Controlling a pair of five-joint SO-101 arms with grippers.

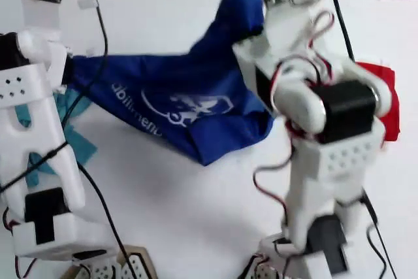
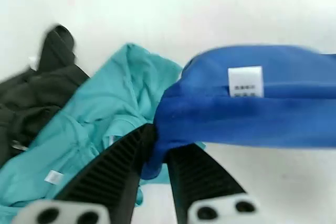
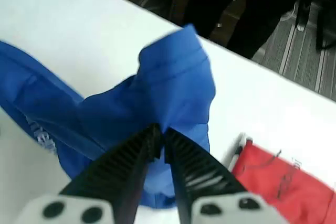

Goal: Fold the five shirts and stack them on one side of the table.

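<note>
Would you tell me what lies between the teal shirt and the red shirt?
The blue shirt lies between the teal shirt and red shirt, in the high view.

White plastic left arm (image 1: 39, 161) and right arm (image 1: 330, 161) carry black motors (image 1: 346, 109), loose cables (image 1: 98, 200), ribbed black fingers (image 2: 115, 166).

White print marks the blue shirt (image 1: 176, 106) and its sewn tag (image 2: 245, 81) — only part of it legible.
</note>
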